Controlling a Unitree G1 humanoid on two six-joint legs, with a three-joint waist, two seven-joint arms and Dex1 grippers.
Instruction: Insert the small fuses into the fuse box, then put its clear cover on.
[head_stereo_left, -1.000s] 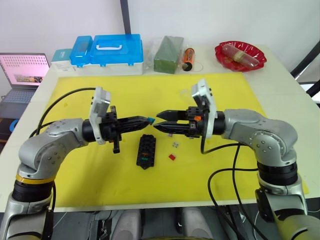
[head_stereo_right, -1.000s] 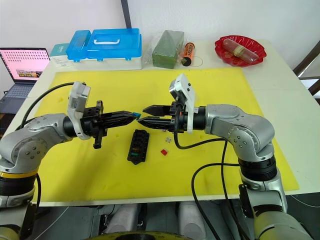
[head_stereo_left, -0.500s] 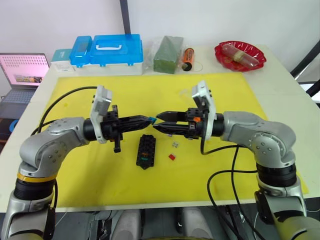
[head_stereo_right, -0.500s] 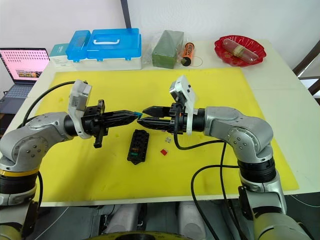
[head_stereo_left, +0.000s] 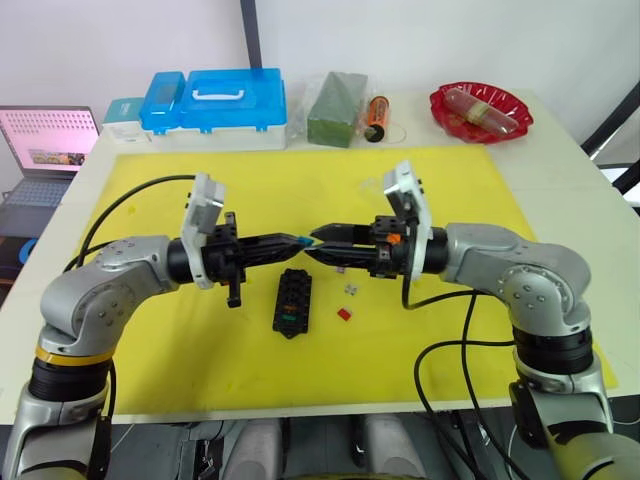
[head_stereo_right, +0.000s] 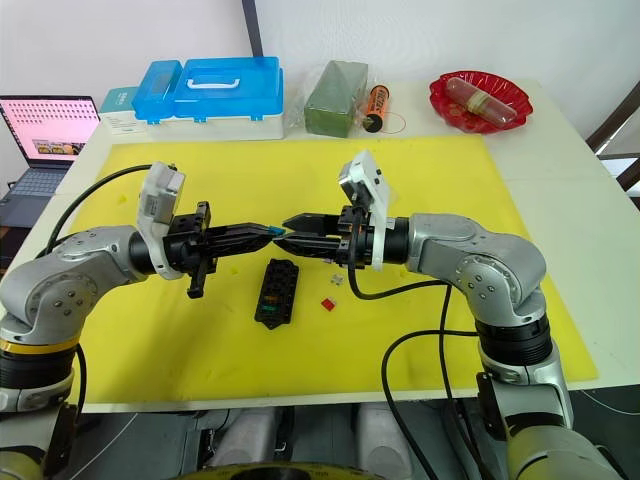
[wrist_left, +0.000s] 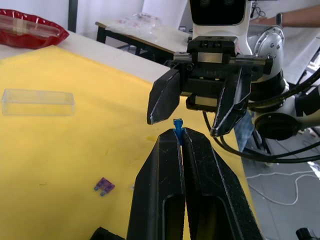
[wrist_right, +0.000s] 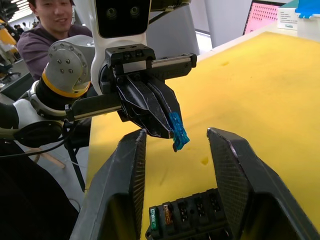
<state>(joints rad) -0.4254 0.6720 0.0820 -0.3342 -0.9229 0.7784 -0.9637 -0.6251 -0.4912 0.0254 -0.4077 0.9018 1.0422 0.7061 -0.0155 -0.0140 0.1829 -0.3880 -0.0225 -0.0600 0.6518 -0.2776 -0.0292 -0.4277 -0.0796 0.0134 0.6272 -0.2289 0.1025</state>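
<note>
My left gripper (head_stereo_left: 298, 240) is shut on a small blue fuse (wrist_right: 178, 134), which sticks out of its tips above the yellow mat. Facing it tip to tip, my right gripper (head_stereo_left: 314, 243) is open, with one finger on each side of the blue fuse and not touching it. Below them the black fuse box (head_stereo_left: 292, 302) lies on the mat with a green and an orange fuse in its slots. A red fuse (head_stereo_left: 343, 314) and a grey fuse (head_stereo_left: 351, 289) lie loose to its right. A purple fuse (wrist_left: 104, 186) and the clear cover (wrist_left: 38, 102) also rest on the mat.
The yellow mat (head_stereo_left: 480, 190) covers most of the white table. Along the back edge stand a blue-lidded case (head_stereo_left: 232, 105), a wrapped green block (head_stereo_left: 336, 108), an orange tube (head_stereo_left: 376, 118) and a red bowl (head_stereo_left: 480, 110). A laptop (head_stereo_left: 45, 150) sits far left. A person (wrist_right: 50, 30) sits to my left.
The two grippers have barely moved, and the right gripper's open fingers still flank the blue fuse. The left gripper stays shut on it.
</note>
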